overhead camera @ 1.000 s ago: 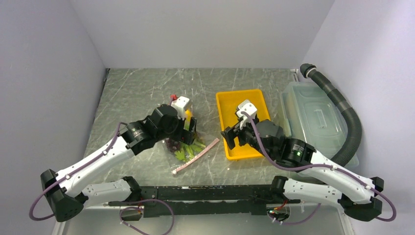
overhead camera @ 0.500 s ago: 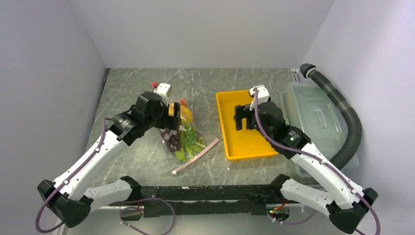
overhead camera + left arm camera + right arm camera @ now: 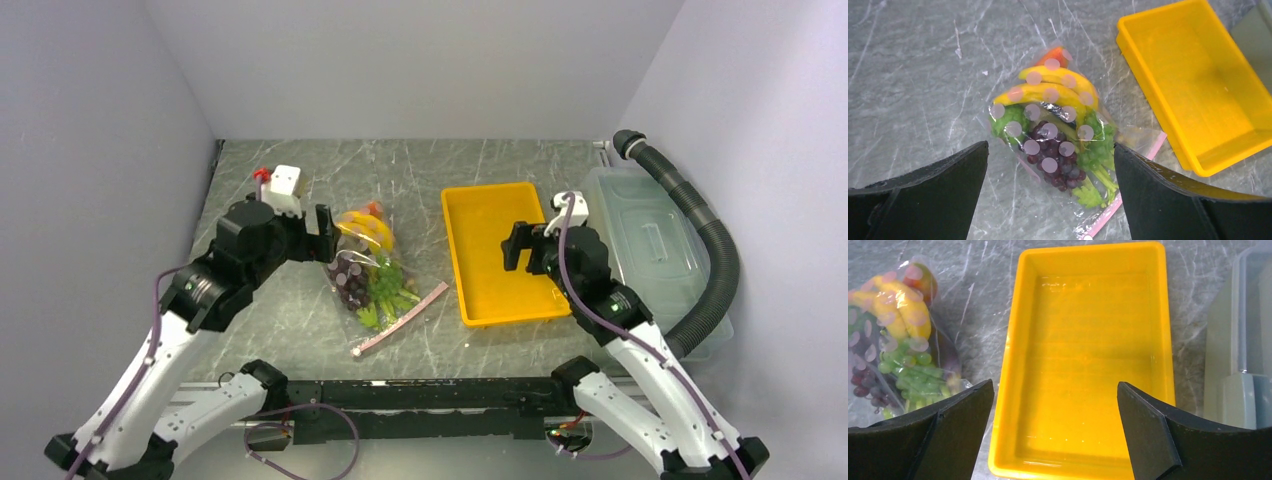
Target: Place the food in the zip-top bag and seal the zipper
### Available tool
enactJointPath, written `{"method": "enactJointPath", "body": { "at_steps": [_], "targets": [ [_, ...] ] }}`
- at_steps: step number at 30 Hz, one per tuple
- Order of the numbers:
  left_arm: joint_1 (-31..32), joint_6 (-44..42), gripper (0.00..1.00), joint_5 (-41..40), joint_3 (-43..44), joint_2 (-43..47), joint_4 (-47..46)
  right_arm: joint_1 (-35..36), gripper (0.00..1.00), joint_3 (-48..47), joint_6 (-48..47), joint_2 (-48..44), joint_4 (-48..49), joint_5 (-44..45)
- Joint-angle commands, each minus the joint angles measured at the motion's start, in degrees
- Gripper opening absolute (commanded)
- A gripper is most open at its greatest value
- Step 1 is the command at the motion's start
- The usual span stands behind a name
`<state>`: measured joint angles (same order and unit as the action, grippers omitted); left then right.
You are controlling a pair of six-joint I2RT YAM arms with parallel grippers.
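Note:
The clear zip-top bag (image 3: pixel 368 268) lies flat on the marble tabletop, left of the tray. Inside it is the food: yellow bananas (image 3: pixel 1058 90), purple grapes (image 3: pixel 1055 160), green leafy pieces (image 3: pixel 1098 150) and a small orange piece (image 3: pixel 1057 52). The pink zipper (image 3: pixel 402 317) runs along the bag's near-right edge; I cannot tell whether it is pressed shut. My left gripper (image 3: pixel 322 224) hovers open and empty above the bag's left side, and its wrist view looks straight down on the bag (image 3: pixel 1013 112). My right gripper (image 3: pixel 524 246) hangs open and empty over the tray.
An empty yellow tray (image 3: pixel 450 215) sits right of the bag, and it fills the right wrist view (image 3: pixel 1008 365). A translucent lidded bin (image 3: pixel 645 250) stands at the far right, with a black corrugated hose (image 3: pixel 712 240) curving around it. Grey walls enclose the table.
The left arm has risen and the right arm has come down. The left gripper moved up-left off the bag, which now lies uncovered. The right gripper moved right over the tray and opened slightly wider.

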<state>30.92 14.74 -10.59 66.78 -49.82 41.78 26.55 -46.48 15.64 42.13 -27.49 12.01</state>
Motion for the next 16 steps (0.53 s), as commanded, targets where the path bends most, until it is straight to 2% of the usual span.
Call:
{"method": "enactJointPath", "body": {
  "at_steps": [1, 7, 16],
  "targets": [
    [-0.2, -3.2, 1.00, -1.4, -4.4, 6.0, -5.2, -0.2, 0.98, 3.6, -1.0, -6.3, 7.4, -3.2],
    [-0.3, -4.0, 1.00, -0.2, -8.5, 10.9, -7.3, -0.2, 1.00, 5.6, -2.3, -10.2, 10.7, -7.8],
    [-0.3, -4.0, 1.00, 3.0, -9.6, 10.8, -7.0, -0.1, 1.00, 6.3, -2.8, -12.7, 12.1, -8.4]
  ]
}}
